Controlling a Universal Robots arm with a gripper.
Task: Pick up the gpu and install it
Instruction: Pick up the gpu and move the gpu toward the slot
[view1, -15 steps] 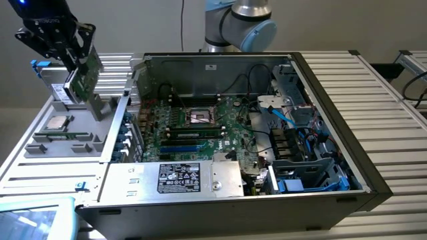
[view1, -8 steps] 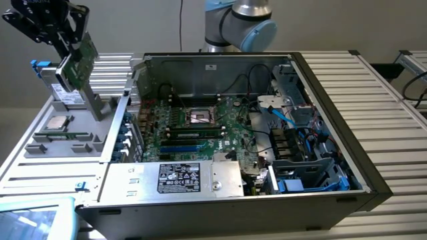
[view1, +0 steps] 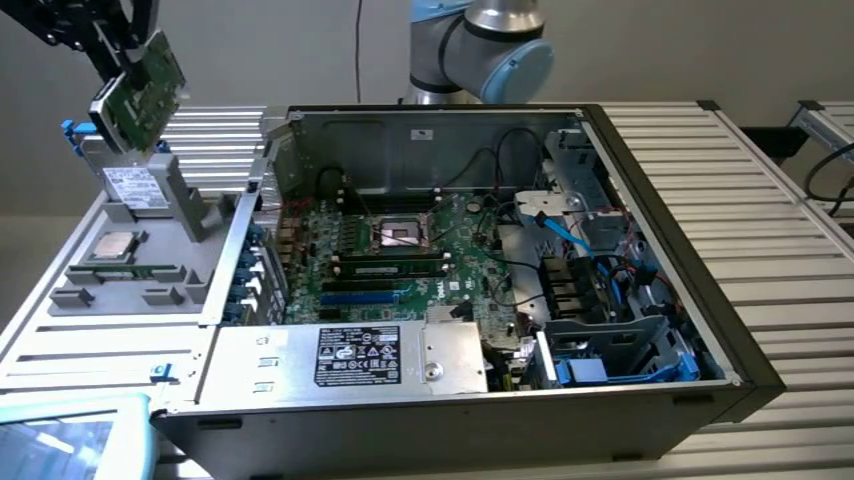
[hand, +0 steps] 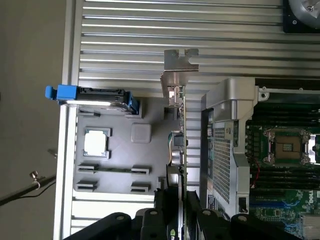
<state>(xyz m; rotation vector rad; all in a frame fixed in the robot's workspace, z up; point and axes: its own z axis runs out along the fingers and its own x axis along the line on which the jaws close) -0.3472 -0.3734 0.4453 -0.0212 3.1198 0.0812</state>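
Note:
The gpu (view1: 144, 88) hangs tilted in the air at the exterior view's upper left, above the grey parts tray (view1: 80, 300). Its green circuit board faces the camera. My gripper (view1: 118, 48) is shut on the card's upper end. In the wrist view the gpu (hand: 179, 135) shows edge-on, with its silver metal bracket (hand: 179, 62) at the far end. The black gripper (hand: 172, 202) clamps the near end of the card. The card is off to the side of the open computer case (view1: 747, 340), outside it.
The green motherboard (view1: 400, 225) lies inside the case, with memory sticks (view1: 387, 266) and an empty CPU socket (view1: 400, 235). A power supply (view1: 347, 357) fills the case's near corner. The tray holds a CPU (view1: 114, 245) and a blue-handled drive (hand: 95, 95). The robot's base (view1: 481, 50) stands behind the case.

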